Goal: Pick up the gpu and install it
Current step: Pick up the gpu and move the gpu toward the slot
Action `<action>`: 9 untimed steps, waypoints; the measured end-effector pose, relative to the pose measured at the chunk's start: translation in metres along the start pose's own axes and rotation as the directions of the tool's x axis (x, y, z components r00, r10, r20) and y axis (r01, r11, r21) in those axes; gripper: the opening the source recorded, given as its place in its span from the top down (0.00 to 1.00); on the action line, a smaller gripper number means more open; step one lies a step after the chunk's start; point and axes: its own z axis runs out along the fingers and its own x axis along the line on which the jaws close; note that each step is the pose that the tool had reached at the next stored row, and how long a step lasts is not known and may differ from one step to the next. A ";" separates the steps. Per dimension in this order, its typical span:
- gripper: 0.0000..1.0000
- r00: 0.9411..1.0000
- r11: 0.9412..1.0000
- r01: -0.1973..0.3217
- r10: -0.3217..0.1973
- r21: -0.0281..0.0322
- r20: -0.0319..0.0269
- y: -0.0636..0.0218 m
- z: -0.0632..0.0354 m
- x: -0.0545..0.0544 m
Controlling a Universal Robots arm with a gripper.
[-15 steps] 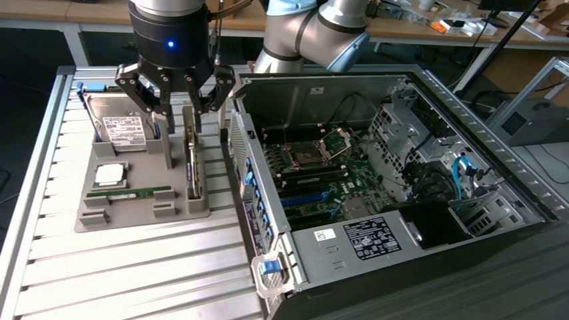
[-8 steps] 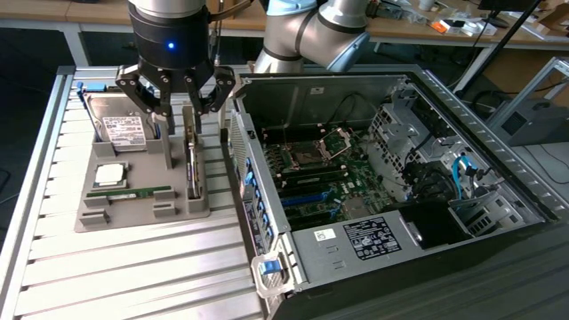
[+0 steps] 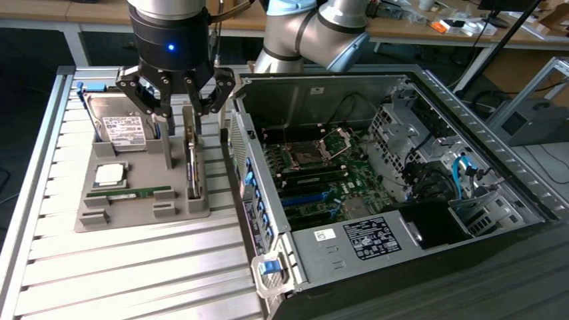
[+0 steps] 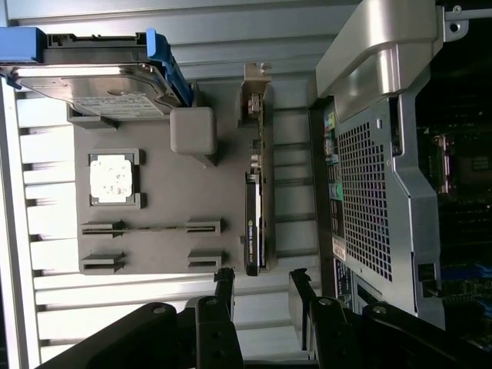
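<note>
Gpu [image 3: 191,163] stands on its long edge in a slot of the grey tray [image 3: 133,217], directly below the hand. Open gripper [image 3: 183,115], released, nothing held. One of the fingers [image 4: 225,283] sits to each side of the card's line, at its upper end. Contact with the card: cannot tell. In the wrist view the card runs straight ahead of the gap between the two fingertips.

Hand points straight down, wrist upright. The arm [image 3: 302,33] rises from the wrist, then bends away over the computer case [image 3: 338,248].

Just beside the hand, on the side away from the case: hard drive [image 3: 120,127], propped tilted in the same tray. Farther from the hand along the tray: square processor chip [image 3: 111,175] lying flat, then a narrow memory stick [image 3: 133,192] held between small clips.

On the hand's other side, the case lies open, circuit board exposed. Tray and case both rest on a slatted metal table [image 3: 133,273].
</note>
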 end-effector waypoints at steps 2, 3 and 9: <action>0.58 1.000 1.000 0.000 0.000 0.000 0.000 0.0000 0.0004 0.000; 0.58 1.000 1.000 0.000 0.000 0.000 0.000 0.0000 0.0006 0.000; 0.58 1.000 1.000 0.000 0.000 0.000 0.000 -0.0001 0.0024 0.000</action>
